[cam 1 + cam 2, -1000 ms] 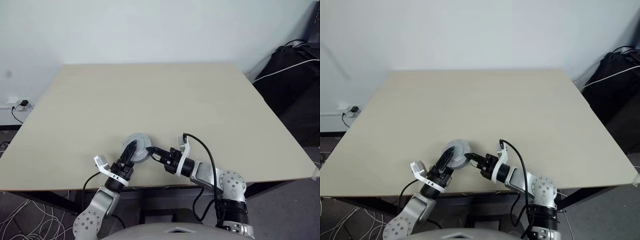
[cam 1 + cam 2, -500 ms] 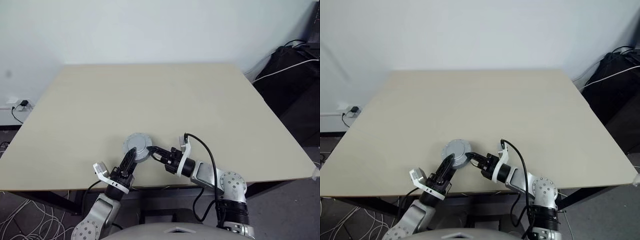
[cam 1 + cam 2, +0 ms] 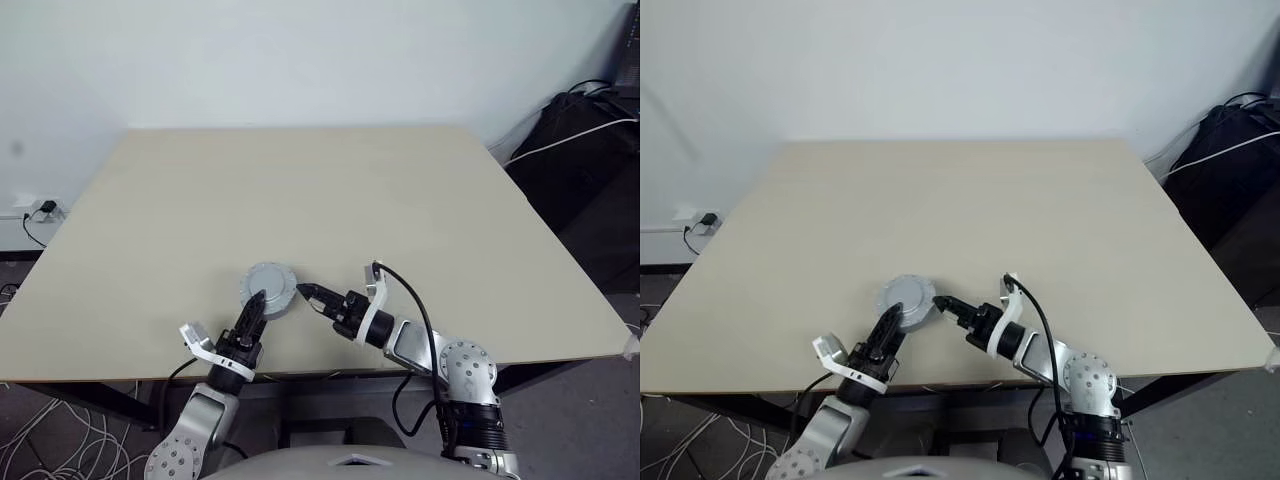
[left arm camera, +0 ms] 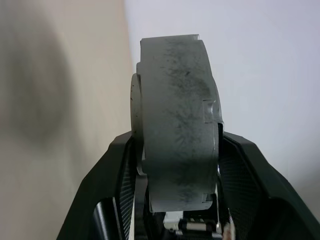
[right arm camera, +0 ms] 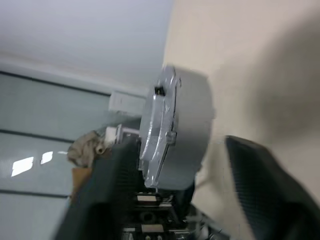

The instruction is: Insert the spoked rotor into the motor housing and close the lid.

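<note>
On the left, near the front edge of the table (image 3: 420, 200), the left gripper (image 3: 259, 302) reaches forward from its arm, and its two black fingers (image 4: 117, 170) are closed on the rim of the grey round assembly. In the left wrist view the fingers press on both sides of the thick grey edge, so this gripper has hold of it. The assembly looks like the motor housing (image 4: 177, 125) with the lid (image 3: 268, 286) on top; the lid shows a smooth light-grey face with a notched rim. It sits at the near middle-left part of the table, and I cannot tell if it rests on the surface or is lifted a little. The spoked rotor is not to be made out separately, so I cannot tell where it is. Just to the right of the lid is the right gripper (image 3: 308, 293), pointing left toward it. Its tips are just beside the rim of the lid, with a small gap, and in the right wrist view its fingers stand apart, holding nothing. At the far right, beyond the table, black bags (image 3: 585, 150) with cables lie on the floor.
</note>
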You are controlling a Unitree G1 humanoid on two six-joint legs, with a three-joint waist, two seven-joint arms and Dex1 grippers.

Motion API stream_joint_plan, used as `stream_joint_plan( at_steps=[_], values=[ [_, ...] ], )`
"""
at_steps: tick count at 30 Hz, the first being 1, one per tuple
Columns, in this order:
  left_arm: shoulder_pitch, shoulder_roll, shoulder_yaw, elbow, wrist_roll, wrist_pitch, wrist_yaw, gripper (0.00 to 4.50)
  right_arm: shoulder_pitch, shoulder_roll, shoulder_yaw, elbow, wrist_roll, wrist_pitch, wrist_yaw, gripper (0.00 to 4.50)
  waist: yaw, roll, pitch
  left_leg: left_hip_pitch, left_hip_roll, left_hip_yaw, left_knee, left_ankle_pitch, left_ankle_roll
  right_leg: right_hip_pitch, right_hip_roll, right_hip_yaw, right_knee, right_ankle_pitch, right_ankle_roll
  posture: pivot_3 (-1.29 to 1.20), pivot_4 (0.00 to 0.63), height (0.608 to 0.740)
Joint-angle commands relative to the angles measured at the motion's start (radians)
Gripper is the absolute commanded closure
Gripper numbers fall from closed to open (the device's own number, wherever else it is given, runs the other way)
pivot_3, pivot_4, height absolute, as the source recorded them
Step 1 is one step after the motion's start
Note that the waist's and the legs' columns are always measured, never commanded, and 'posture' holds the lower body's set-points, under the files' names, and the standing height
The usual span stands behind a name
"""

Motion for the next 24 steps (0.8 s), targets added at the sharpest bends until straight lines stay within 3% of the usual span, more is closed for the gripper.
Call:
stream_joint_plan(
  at_steps=[1, 2, 7, 14, 24],
  values=[
    [-0.054, -0.069, -0.006, -0.037, -0.005, -0.020, -0.017, 2.42, -0.010, -0.019, 0.013, -0.049, -0.007, -0.011, 0.022, 0.28, 0.000, 0.000, 0.000, 0.000, 0.000, 0.000, 0.000, 0.000, 0.000, 0.000, 0.000, 0.000, 0.000, 0.000, 0.000, 0.00, 0.000, 0.740],
    [-0.056, -0.068, -0.003, -0.037, -0.001, -0.025, -0.017, 2.42, -0.010, -0.041, 0.030, -0.069, -0.038, -0.024, 0.039, 0.00, 0.000, 0.000, 0.000, 0.000, 0.000, 0.000, 0.000, 0.000, 0.000, 0.000, 0.000, 0.000, 0.000, 0.000, 0.000, 0.00, 0.000, 0.740],
    [-0.084, -0.065, 0.036, -0.022, 0.026, -0.075, 0.006, 2.42, 0.004, -0.172, 0.176, -0.178, -0.315, -0.201, 0.128, 0.00, 0.005, 0.000, 0.000, 0.000, -0.001, 0.000, 0.002, 0.000, 0.001, 0.001, 0.000, 0.000, 0.000, 0.000, 0.000, 0.00, 0.000, 0.740],
    [-0.208, -0.031, 0.142, 0.128, 0.117, -0.179, 0.066, 2.42, 0.055, -0.303, 0.386, -0.181, -0.804, -0.683, 0.234, 0.00, 0.011, -0.002, 0.000, 0.003, -0.001, 0.000, 0.005, 0.000, 0.001, 0.004, 0.002, -0.001, 0.000, 0.001, 0.002, 0.00, 0.000, 0.740],
    [-0.390, -0.005, 0.266, 0.281, 0.193, -0.208, 0.153, 2.42, 0.145, -0.311, 0.419, -0.107, -0.992, -1.003, 0.333, 0.00, 0.022, -0.015, 0.002, 0.004, -0.002, 0.000, 0.007, 0.001, 0.002, 0.007, 0.001, -0.001, 0.000, 0.004, 0.006, 0.00, 0.000, 0.740]
  ],
)
